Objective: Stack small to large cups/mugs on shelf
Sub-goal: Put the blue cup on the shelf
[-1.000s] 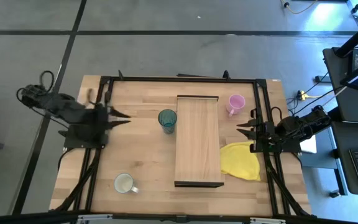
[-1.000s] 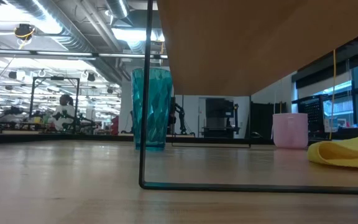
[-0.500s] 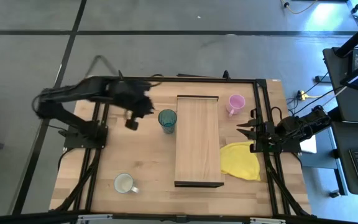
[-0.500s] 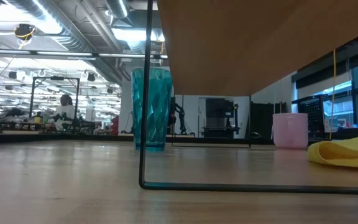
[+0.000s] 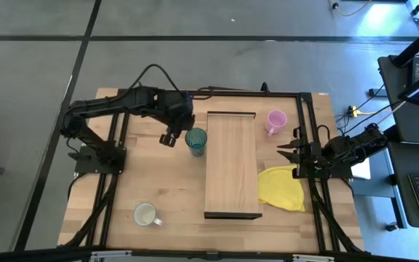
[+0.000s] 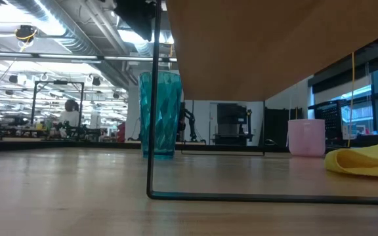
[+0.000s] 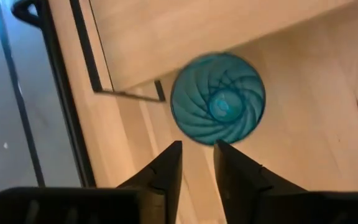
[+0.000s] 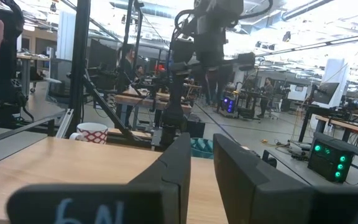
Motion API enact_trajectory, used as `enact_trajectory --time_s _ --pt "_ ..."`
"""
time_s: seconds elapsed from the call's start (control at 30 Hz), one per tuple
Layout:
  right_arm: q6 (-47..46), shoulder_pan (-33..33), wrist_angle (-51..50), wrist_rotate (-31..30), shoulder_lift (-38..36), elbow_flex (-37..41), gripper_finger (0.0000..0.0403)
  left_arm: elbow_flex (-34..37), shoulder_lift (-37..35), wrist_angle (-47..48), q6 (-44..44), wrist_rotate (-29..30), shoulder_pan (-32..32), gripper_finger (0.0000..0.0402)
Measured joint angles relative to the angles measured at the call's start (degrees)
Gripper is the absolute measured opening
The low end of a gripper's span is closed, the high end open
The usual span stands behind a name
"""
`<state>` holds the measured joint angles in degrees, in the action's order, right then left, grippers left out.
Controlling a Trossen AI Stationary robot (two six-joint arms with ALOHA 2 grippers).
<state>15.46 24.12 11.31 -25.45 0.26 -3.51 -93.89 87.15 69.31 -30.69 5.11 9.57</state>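
A teal tumbler (image 5: 196,140) stands upright on the table, just left of the shelf (image 5: 231,175), near the shelf's far end. My left gripper (image 5: 170,138) hovers just left of the tumbler, slanting down. In its wrist view the fingers (image 7: 166,168) stand slightly apart with nothing between them, short of the tumbler (image 7: 217,98). The pink mug (image 5: 276,121) stands right of the shelf's far end. The white mug (image 5: 145,215) stands near the front left. My right gripper (image 5: 282,149) waits at the right edge, fingers a little apart and holding nothing.
A yellow cloth (image 5: 281,187) lies crumpled between the shelf and the right arm. The low view looks under the raised shelf board (image 6: 274,39), with the tumbler (image 6: 159,115), pink mug (image 6: 306,136) and cloth (image 6: 366,160) behind its dark frame. Bare wood lies between tumbler and white mug.
My left arm has swung out from its rest at the table's left edge, first toward the far edge, then right toward the tumbler. Its gripper has tipped from level to slanting down. The cups, the shelf and the right arm have kept still.
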Motion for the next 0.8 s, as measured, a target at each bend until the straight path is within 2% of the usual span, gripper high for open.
enact_trajectory --time_s 0.3,0.8 --pt "0.0 0.0 0.0 0.0 0.0 0.0 0.0071 1.7 2.4 -0.9 0.5 -0.3 -2.6 0.014" --pt "0.0 0.0 -0.4 0.0 0.0 0.0 0.0071 3.9 7.5 -1.2 0.4 -0.3 -6.0 0.0142"
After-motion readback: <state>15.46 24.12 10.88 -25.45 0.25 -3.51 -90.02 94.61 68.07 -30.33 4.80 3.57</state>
